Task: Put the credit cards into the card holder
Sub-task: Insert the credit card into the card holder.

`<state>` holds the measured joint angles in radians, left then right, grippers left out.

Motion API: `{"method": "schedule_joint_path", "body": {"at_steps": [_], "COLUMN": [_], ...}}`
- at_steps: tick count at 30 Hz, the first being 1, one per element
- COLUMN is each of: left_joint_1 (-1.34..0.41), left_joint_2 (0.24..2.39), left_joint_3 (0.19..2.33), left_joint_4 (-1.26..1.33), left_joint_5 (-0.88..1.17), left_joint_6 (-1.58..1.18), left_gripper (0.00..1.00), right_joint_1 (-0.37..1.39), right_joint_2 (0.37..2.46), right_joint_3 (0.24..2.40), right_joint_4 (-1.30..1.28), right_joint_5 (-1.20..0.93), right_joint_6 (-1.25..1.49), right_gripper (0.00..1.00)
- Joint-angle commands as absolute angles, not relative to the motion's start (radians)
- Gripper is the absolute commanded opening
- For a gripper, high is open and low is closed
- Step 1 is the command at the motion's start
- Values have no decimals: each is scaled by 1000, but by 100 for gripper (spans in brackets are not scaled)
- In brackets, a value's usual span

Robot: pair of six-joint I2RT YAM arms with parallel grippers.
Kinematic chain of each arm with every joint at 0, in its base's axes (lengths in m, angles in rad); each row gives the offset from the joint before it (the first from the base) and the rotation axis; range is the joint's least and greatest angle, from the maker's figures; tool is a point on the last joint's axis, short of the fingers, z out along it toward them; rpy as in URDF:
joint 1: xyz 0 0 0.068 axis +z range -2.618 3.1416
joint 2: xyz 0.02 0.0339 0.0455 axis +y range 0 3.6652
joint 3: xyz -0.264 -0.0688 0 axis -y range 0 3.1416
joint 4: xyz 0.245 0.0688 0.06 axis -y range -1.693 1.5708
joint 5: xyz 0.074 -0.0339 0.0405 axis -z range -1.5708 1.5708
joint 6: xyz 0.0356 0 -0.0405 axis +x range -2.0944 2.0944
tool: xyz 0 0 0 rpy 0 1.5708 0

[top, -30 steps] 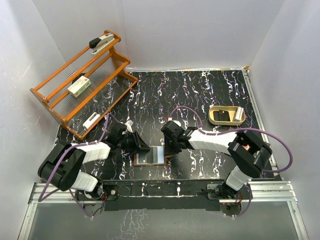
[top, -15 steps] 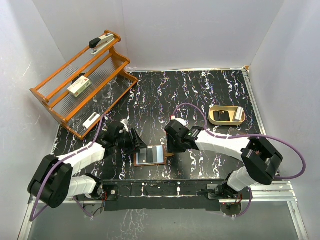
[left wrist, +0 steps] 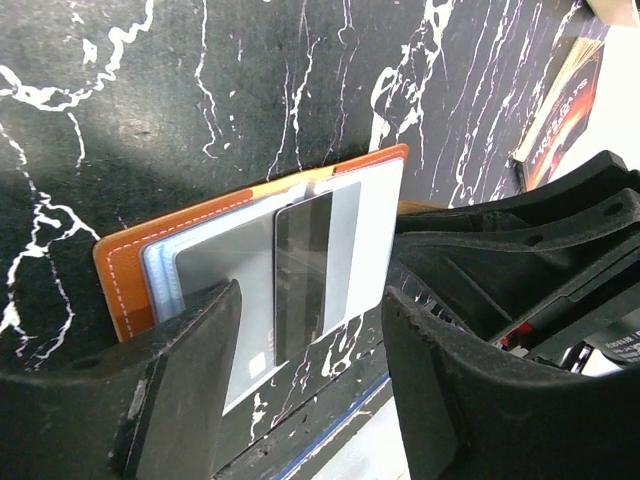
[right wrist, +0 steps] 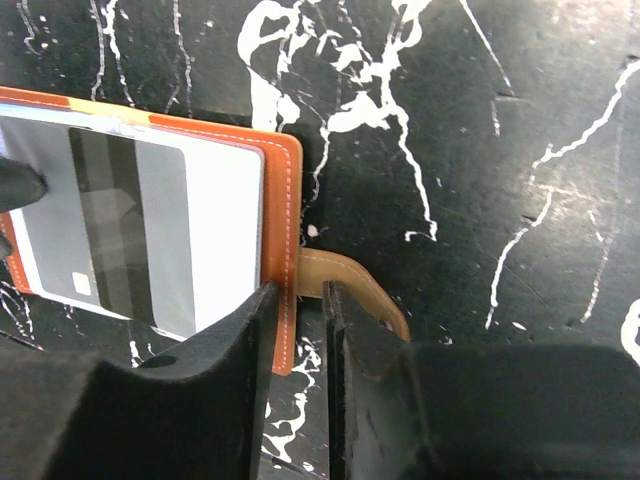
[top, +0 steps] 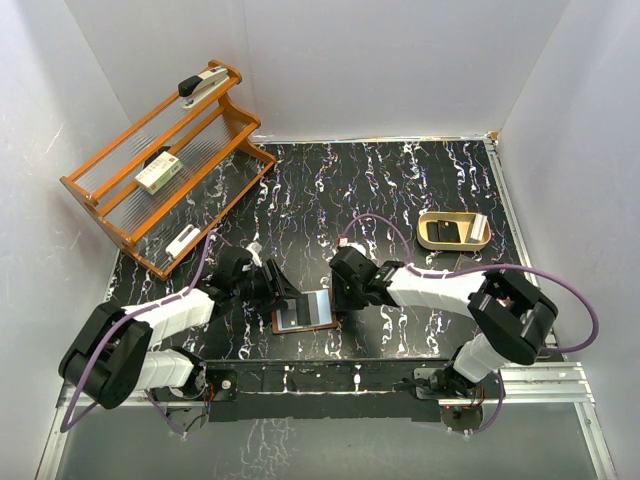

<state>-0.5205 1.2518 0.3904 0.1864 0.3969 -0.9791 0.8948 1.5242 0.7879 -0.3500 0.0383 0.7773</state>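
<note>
Black marble table [top: 400, 180]: card holder [left wrist: 122, 268] within spread left gripper [left wrist: 310, 300]; right gripper [right wrist: 302, 300], slightly parted, straddles its tab [right wrist: 355, 280].

No lettering can be read anywhere.

Holder [left wrist: 120, 270] left side: the left gripper [left wrist: 310, 300] stands over it, jaws wide, astride the cards [left wrist: 345, 240].
Holder right side: the right gripper [right wrist: 300, 300] crowds the tab edge, jaws narrow.
Beyond holder: bare table [top: 400, 180] to the back wall.
Far left: the rack [top: 190, 150] blocks the corner.
Far right: a tray [top: 452, 245], well apart.
</note>
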Motion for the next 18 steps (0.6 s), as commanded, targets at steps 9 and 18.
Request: {"method": "schedule_joint_path", "body": {"at_steps": [9,18], "left_joint_1": [-566,-608], "left_joint_2": [1284,1334], "left_joint_3": [405,414], "left_joint_4": [166,173], "left_joint_5": [363,350], "left_joint_6": [-995,-1010], "left_gripper": [57,57], "right_joint_1": [905,922], "right_joint_2": [1510,1518], "right_joint_3": [686,657], "right_joint_4": [-179,-116], "right_joint_5": [-19,-50], "right_joint_6": [807,843], "right_gripper": [14,11]}}
